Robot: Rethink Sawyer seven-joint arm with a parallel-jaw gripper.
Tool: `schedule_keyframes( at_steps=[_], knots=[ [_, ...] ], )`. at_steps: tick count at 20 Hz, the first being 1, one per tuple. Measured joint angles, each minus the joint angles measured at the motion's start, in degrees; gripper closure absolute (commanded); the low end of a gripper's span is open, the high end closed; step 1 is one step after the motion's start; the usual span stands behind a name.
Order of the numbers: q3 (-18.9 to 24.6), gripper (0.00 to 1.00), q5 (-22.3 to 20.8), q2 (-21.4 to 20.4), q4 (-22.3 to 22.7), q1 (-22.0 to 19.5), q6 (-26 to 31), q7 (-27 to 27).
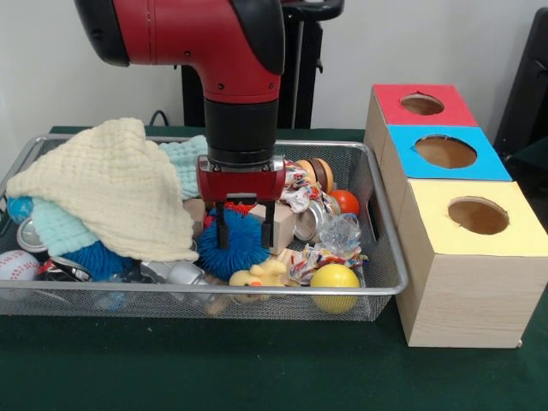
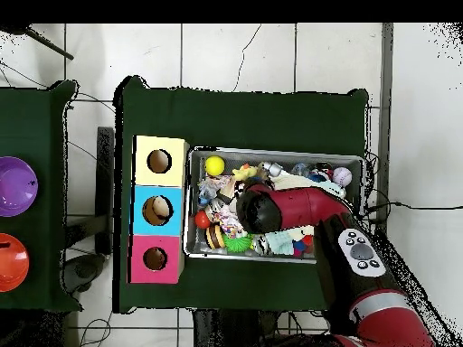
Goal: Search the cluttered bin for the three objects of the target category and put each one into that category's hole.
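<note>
In the front view my gripper (image 1: 244,227) hangs straight down into the wire bin (image 1: 390,287), open, with its two black fingers (image 1: 221,226) straddling the top of a blue spiky ball (image 1: 233,248). The ball lies among clutter next to a wooden block (image 1: 282,224) and a yellow rubber duck (image 1: 261,275). Right of the bin stand three boxes with round holes: red (image 1: 421,104), blue (image 1: 445,151) and yellow (image 1: 478,216). In the overhead view the red arm (image 2: 289,210) covers the gripper and the middle of the bin (image 2: 276,152).
A pale yellow cloth (image 1: 111,188) and a teal cloth (image 1: 184,161) cover the bin's left half, with a second blue spiky ball (image 1: 98,260) and a baseball (image 1: 17,265) below them. A yellow ball (image 1: 334,280), an orange ball (image 1: 346,201) and rope toys (image 1: 300,193) lie on the right.
</note>
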Motion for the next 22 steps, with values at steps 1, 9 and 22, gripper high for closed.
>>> schedule_keyframes(
  at_steps=[1,9,22],
  knots=[
    [0.05,0.0,-0.26,0.0,0.0,0.01,0.0,0.0],
    [0.12,0.0,-1.21,0.1,0.0,0.08,-0.02,0.0],
    [0.07,0.0,1.47,0.67,0.0,0.37,-0.05,0.0]
  ],
)
